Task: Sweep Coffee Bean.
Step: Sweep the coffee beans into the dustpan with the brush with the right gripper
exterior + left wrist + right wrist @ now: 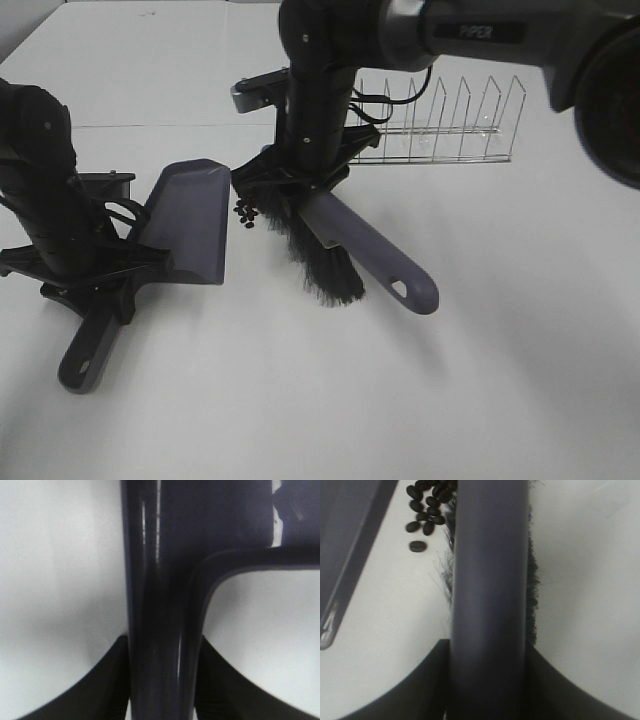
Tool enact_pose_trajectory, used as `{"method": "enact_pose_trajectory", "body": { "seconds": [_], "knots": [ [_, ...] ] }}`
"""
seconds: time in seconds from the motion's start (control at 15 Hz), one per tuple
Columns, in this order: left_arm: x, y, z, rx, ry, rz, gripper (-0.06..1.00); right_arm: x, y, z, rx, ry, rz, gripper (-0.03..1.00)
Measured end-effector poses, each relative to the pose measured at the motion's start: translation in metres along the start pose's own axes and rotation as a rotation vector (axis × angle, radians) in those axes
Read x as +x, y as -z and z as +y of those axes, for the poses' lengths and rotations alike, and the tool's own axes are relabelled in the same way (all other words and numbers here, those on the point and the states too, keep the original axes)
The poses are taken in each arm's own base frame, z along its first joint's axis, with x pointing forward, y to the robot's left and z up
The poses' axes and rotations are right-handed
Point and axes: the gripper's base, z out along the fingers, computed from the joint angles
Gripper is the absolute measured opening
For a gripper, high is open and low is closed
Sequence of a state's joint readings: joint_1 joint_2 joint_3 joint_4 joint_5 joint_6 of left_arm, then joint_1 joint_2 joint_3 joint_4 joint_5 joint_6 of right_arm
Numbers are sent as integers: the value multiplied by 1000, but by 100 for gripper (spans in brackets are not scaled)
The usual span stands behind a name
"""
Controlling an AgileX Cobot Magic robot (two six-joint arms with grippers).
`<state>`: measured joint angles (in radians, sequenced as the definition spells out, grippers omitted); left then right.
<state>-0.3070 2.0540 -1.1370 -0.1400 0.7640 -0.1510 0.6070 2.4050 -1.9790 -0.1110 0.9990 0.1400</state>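
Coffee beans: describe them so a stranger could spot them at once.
On the white table, look between the dark purple plastic dustpan and the matching black-bristled brush. The coffee beans are the tight cluster of tiny dark oval specks, rounded, unlike the fine bristles beside them.

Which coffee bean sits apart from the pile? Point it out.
The lone coffee bean: it lies by itself on the table, clear of the cluster bunched against the brush bristles.
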Motion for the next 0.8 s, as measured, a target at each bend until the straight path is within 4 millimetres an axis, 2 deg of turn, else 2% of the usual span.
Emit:
{"method": "enact_pose_trajectory", "body": {
  "seconds": [0.07, 0.2, 0.4, 0.53, 0.67, 0.8],
  "knots": [
    [0, 0, 0, 0, 0, 1, 32, -8, -6, 23, -6, 36, 16, 28],
    [0, 0, 0, 0, 1, 2, 32, -13, -8, 47, -30, 62, 26, 28],
    [0, 0, 0, 1, 1, 3, 32, -22, 10, 73, -71, 84, -18, 28],
    [0, 0, 0, 2, 3, 4, 32, -28, 29, 80, -99, 82, -45, 28],
    [0, 0, 0, 2, 3, 5, 32, -38, 47, 75, -62, 91, -117, 28],
    [0, 0, 0, 2, 3, 5, 32, -43, 58, 67, 19, 113, -161, 28]
  ]
}}
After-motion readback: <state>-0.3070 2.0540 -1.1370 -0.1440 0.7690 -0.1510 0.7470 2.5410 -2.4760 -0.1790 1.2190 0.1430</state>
